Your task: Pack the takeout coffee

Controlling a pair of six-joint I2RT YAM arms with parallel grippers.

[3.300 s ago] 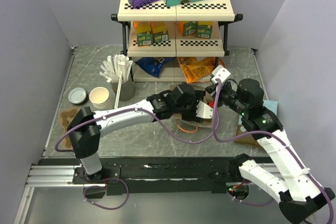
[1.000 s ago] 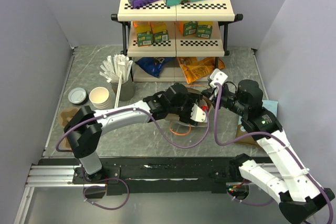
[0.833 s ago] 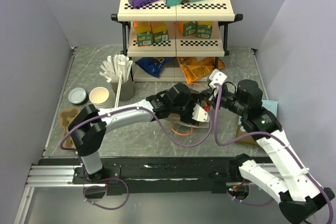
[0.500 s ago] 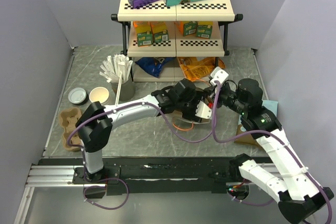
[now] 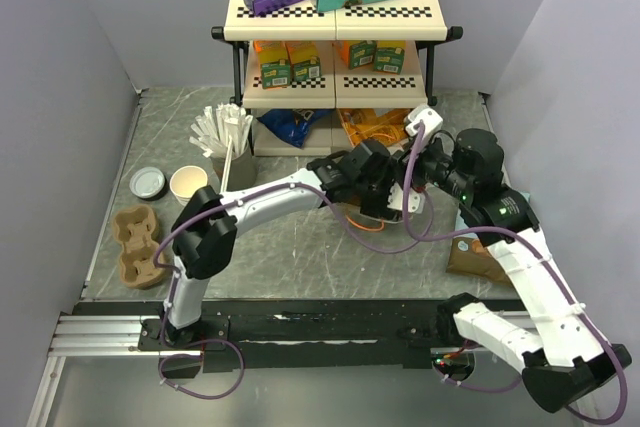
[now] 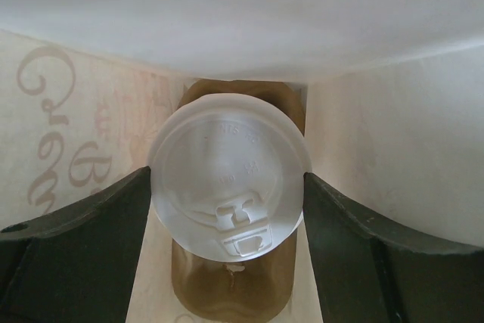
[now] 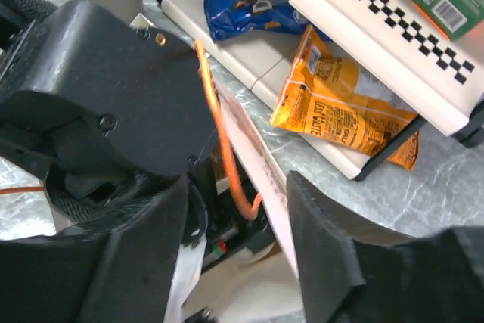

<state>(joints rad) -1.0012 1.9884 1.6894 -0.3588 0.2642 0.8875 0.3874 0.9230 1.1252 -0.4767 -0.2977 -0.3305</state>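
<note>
White plastic sip lid on a paper takeout cup (image 6: 227, 164): judged the coffee to be packed. It sits deep inside a white paper bag (image 6: 393, 134) with scrolled print, above a brown pulp cup carrier; whether it rests on the carrier cannot be told.
Left gripper (image 6: 227, 183): dark fingers pressed against the lid's rim on both sides, holding the cup.
Right gripper (image 7: 236, 179): fingers wide, straddling the bag's lip and an orange cord handle (image 7: 219, 122), gripping neither.
Open cream-lined paper cup (image 5: 190, 184): spare, well apart at far left.
Hazards: an early release could tip the cup; the unheld bag wall could sag inward; fingers could snag the lid or handle on withdrawal.
</note>
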